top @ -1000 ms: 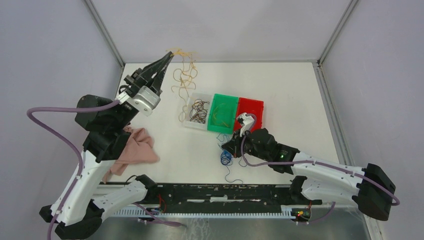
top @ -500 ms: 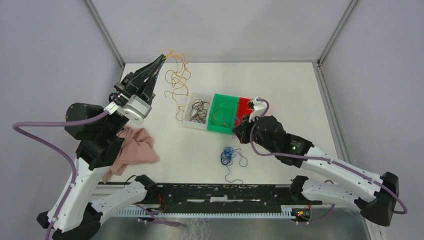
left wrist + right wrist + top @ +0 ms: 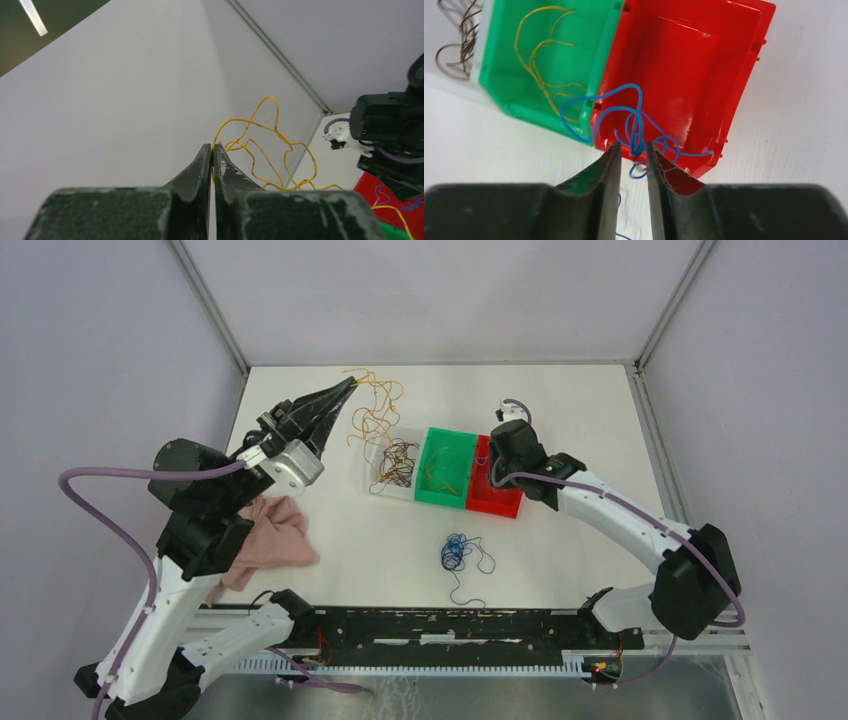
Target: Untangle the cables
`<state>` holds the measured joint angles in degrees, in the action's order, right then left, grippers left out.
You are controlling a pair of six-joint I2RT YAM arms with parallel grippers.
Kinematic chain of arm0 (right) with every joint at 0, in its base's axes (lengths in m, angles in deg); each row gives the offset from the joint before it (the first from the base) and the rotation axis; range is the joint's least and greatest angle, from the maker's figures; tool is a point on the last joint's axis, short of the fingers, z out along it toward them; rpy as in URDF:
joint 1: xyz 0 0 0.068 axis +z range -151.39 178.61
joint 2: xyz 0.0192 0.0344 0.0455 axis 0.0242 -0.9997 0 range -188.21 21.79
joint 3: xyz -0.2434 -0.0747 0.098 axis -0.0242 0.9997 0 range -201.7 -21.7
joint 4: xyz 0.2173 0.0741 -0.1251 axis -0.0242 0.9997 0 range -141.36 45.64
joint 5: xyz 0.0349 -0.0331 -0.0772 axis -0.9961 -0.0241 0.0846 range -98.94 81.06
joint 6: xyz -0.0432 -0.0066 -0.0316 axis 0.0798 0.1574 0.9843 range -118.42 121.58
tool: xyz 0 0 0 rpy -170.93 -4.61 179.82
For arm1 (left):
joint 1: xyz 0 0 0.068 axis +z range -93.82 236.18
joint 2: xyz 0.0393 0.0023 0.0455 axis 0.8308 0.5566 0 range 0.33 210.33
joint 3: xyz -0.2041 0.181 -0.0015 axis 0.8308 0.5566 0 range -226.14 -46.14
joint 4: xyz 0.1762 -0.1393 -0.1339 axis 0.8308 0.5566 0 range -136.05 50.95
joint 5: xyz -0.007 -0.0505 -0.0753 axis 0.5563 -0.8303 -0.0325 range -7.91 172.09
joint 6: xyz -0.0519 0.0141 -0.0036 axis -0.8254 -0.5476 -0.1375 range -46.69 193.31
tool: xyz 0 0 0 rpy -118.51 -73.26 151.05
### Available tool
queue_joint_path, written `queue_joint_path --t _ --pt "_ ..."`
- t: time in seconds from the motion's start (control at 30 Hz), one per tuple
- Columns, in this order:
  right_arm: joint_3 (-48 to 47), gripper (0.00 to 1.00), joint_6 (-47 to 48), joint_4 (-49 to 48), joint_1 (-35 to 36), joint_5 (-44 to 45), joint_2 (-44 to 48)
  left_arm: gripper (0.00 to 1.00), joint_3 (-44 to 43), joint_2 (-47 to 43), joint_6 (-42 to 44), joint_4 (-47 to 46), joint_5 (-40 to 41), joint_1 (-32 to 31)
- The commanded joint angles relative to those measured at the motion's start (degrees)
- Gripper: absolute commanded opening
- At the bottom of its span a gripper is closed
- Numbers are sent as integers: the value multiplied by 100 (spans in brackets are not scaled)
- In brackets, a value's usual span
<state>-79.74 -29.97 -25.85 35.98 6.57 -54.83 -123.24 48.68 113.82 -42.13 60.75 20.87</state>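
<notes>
My left gripper (image 3: 349,383) is shut on a yellow-orange cable (image 3: 374,411) and holds it raised above the table's far left; in the left wrist view the strand (image 3: 272,132) loops away from the closed tips (image 3: 213,146). Dark brown cables (image 3: 397,462) lie in the clear bin. My right gripper (image 3: 633,145) hovers over the red bin (image 3: 684,65), jaws slightly apart, with a blue cable (image 3: 636,122) hanging loose between the tips across the bin's near rim. A blue tangle (image 3: 457,552) lies on the table.
A green bin (image 3: 446,467) with yellow strands (image 3: 541,75) stands between the clear bin and the red bin (image 3: 495,498). A pink cloth (image 3: 270,532) lies by the left arm. Grey walls close the table's back and sides.
My right arm left the blue tangle on the table and moved back to the red bin with a blue strand. My left gripper swung left, then right again, carrying the yellow-orange cable.
</notes>
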Motion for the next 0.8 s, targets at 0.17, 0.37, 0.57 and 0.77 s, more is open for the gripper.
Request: queue_joint_path --t 0.17,0.37,0.57,0.77 --pt "-1003 73 289 327 -316 -160 -299 10 423 -151 -252 540 -415 24" --pt "-736 83 296 -515 -309 -1360 652 11 527 -152 -311 744 -576 24" --pt "-525 84 -15 -2089 -187 -3281 1495 11 728 -227 -477 832 -681 24" --pt "-855 86 -68 -2423 388 -3680 1639 11 865 -283 -607 841 -573 24"
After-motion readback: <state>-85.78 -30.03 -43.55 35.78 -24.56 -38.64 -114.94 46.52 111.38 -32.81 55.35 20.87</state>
